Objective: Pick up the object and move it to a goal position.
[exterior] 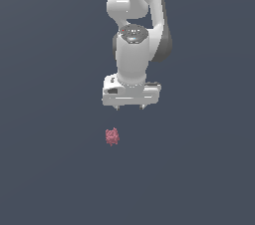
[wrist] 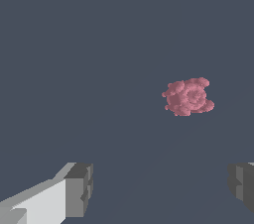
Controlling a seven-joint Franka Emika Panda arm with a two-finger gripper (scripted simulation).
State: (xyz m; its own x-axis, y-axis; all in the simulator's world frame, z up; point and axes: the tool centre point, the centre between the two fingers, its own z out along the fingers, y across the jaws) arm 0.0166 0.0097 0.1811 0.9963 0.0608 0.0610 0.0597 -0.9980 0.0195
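Note:
The object (exterior: 112,137) is a tiny pinkish-red, bumpy lump lying on the flat dark grey surface. It also shows in the wrist view (wrist: 188,97). My white gripper (exterior: 130,107) hangs above it, a little toward the exterior view's right, and is apart from it. In the wrist view the gripper (wrist: 161,188) is open and empty, with its two grey fingertips (wrist: 79,188) spread wide. The object lies ahead of the fingertips, not between them.
The dark grey surface (exterior: 50,169) spreads plain all around. The white arm (exterior: 134,45) rises behind the gripper toward the top of the exterior view.

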